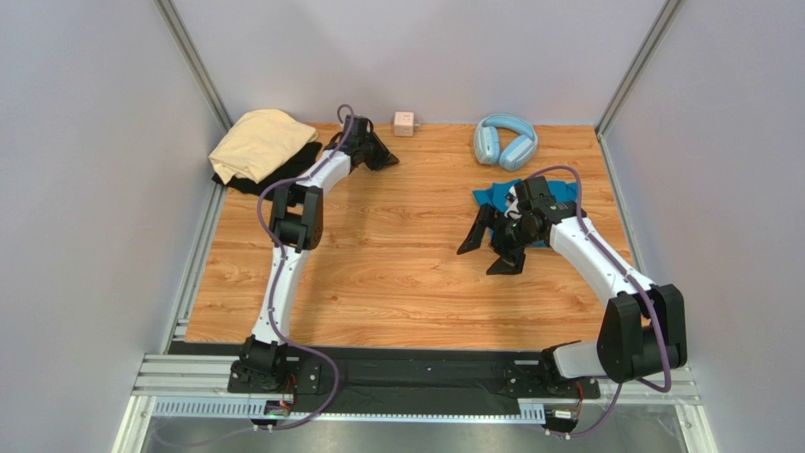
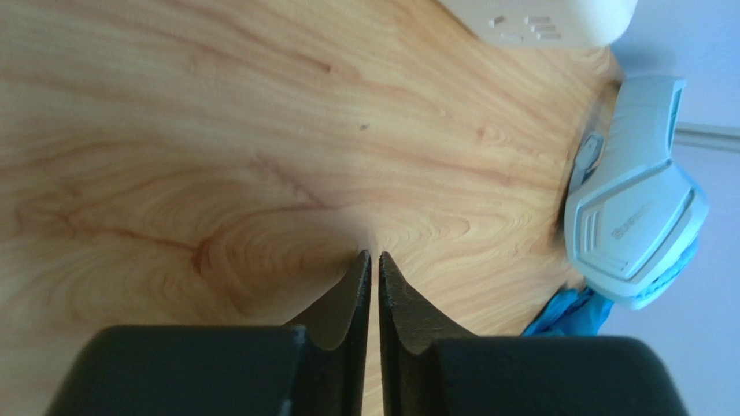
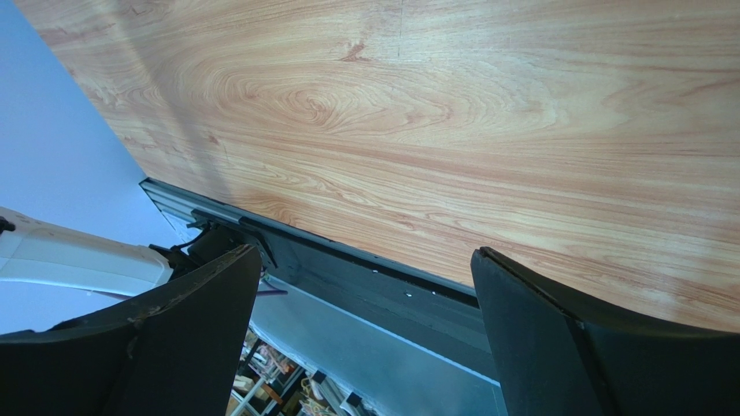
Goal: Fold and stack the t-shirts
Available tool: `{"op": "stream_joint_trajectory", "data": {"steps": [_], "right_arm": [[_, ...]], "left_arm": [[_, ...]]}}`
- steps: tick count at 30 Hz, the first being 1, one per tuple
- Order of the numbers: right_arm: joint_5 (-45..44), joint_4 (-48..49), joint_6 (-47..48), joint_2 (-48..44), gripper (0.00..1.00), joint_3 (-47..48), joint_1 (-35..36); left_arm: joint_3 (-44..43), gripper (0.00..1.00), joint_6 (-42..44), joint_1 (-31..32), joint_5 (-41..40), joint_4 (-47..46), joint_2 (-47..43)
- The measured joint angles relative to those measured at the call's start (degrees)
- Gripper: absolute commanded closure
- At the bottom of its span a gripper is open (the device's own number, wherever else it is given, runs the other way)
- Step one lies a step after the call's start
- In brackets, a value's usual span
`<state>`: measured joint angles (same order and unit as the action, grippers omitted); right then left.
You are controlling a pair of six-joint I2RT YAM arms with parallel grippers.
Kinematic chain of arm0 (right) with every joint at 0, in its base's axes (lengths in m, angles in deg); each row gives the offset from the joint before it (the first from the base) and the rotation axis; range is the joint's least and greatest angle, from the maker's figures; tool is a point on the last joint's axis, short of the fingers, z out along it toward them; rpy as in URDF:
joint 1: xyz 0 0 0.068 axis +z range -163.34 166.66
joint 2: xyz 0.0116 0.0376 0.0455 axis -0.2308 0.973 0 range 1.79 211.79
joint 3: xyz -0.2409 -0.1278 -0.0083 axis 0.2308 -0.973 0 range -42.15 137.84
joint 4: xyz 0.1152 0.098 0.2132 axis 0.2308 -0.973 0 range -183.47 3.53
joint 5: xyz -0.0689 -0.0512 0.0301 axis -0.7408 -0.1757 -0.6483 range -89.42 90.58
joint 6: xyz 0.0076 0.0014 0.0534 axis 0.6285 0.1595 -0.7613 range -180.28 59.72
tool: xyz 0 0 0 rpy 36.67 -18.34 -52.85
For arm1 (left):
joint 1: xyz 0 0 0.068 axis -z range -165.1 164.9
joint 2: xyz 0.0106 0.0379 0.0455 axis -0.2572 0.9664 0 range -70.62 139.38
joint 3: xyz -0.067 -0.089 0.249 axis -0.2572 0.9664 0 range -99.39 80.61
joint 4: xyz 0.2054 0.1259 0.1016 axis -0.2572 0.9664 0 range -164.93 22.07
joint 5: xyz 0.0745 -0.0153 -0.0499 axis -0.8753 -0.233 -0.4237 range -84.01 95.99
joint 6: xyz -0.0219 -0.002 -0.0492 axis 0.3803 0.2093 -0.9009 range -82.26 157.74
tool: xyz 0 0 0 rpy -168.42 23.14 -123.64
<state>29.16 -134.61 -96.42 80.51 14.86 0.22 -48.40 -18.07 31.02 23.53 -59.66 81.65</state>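
At the back left, the folded cream-yellow t-shirt (image 1: 260,142) lies on top of the black t-shirt (image 1: 248,179). My left gripper (image 1: 385,156) is just right of that pile, above bare wood. Its jaws (image 2: 374,254) stand almost together with nothing between them. The teal t-shirt (image 1: 489,194) lies crumpled at the right, partly hidden under my right arm; a corner of it (image 2: 569,316) shows in the left wrist view. My right gripper (image 1: 480,260) hangs left of the teal t-shirt, wide open and empty (image 3: 365,253) over the table.
Light-blue headphones (image 1: 504,142) (image 2: 634,208) and a small pink cube (image 1: 404,123) (image 2: 547,17) sit along the back edge. Grey walls close in both sides. A black rail (image 3: 382,286) runs along the table's near edge.
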Motion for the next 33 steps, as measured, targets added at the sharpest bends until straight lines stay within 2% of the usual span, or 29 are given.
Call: {"op": "stream_joint_trajectory", "data": {"steps": [1, 5, 7, 11, 14, 16, 18, 22, 25, 29, 33], "right_arm": [[0.0, 0.17, 0.0, 0.0, 0.0, 0.0, 0.0], [0.0, 0.66, 0.07, 0.35, 0.0, 0.37, 0.0], [0.0, 1.01, 0.2, 0.94, 0.0, 0.81, 0.0], [0.0, 1.29, 0.28, 1.07, 0.0, 0.83, 0.0], [-0.15, 1.14, 1.03, 1.07, 0.0, 0.87, 0.0], [-0.98, 0.57, 2.19, 1.16, 0.0, 1.33, 0.0], [-3.13, -0.79, 3.93, 2.08, 0.0, 3.41, -0.02], [-6.43, -2.27, 7.08, 7.3, 0.0, 11.47, -1.33], [-9.05, -2.64, 8.2, 12.94, 0.0, 19.63, -3.54], [-13.05, -3.06, 9.09, 21.18, 0.0, 32.41, -5.75], [-16.85, -5.07, 9.94, 30.86, 0.01, 48.11, -6.95]], "left_arm": [[1.09, 0.66, 0.55, 0.02, 0.04, 0.07, -0.81], [4.74, 0.6, 2.38, 0.04, -0.48, 0.83, -4.26], [6.43, 0.48, 2.75, 0.04, -1.11, 1.16, -5.77], [8.02, 0.46, 3.41, 0.02, -3.13, 1.46, -7.63], [5.86, 0.46, 3.32, 0.02, -3.69, 3.17, -7.34], [3.34, 0.41, 3.06, 0.02, -3.61, 3.85, -6.82], [2.36, 0.4, 2.71, 0.02, -3.04, 3.72, -6.86], [4.85, 0.4, 2.86, 0.09, -2.05, 3.96, -7.89], [10.99, 0.4, 4.28, 0.22, -1.4, 5.86, -11.08], [20.92, 0.4, 7.34, 0.52, -1.16, 10.32, -19.17], [27.3, 0.4, 10.05, 0.66, -1.05, 13.84, -28.79]]}}
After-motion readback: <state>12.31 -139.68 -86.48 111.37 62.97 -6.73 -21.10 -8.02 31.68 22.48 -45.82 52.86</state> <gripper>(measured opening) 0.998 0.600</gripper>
